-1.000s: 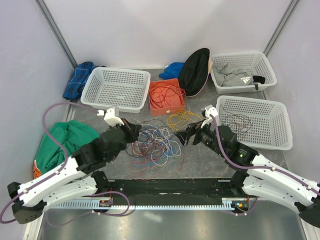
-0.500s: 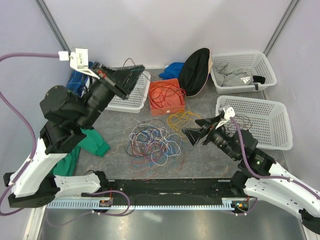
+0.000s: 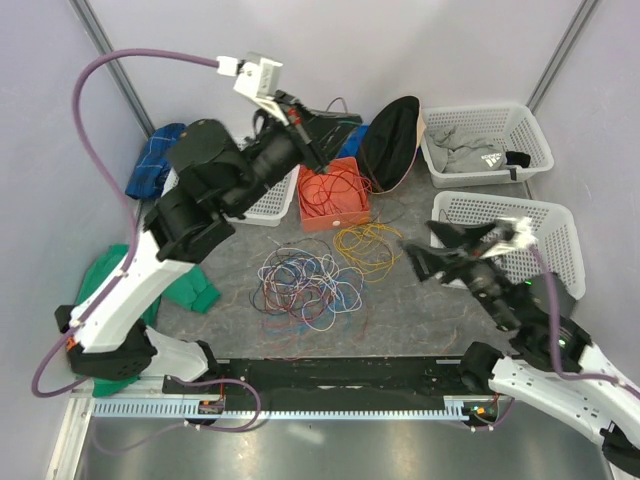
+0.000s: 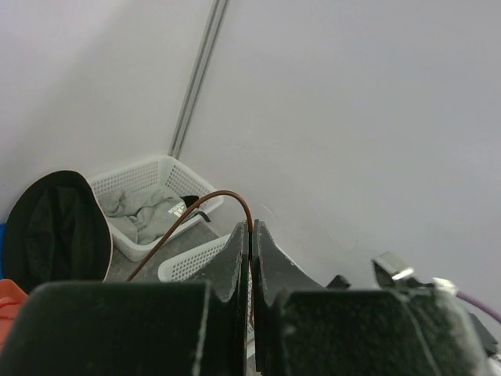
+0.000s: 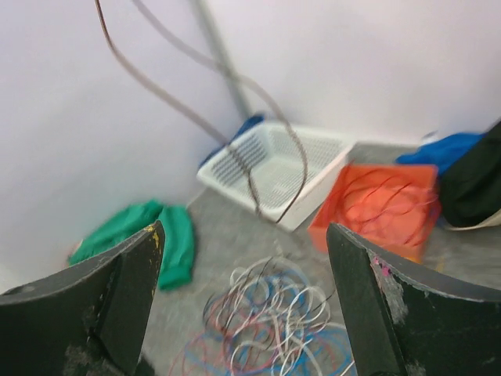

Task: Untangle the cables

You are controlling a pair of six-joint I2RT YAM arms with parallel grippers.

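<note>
Pulling one strand free: the left tool (image 3: 338,126), upper centre, pinches a brown wire (image 4: 196,211) above the cables (image 3: 305,285) heaped mid-frame on the bench (image 3: 400,320); the right tool (image 3: 420,242), gaping wide, is moving up and away from that heap

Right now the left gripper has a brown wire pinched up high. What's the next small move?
Probably lower the left gripper toward the white basket and release: the brown wire is pinched in its shut jaws, and its loop seems to hang clear of the cable pile.
</note>
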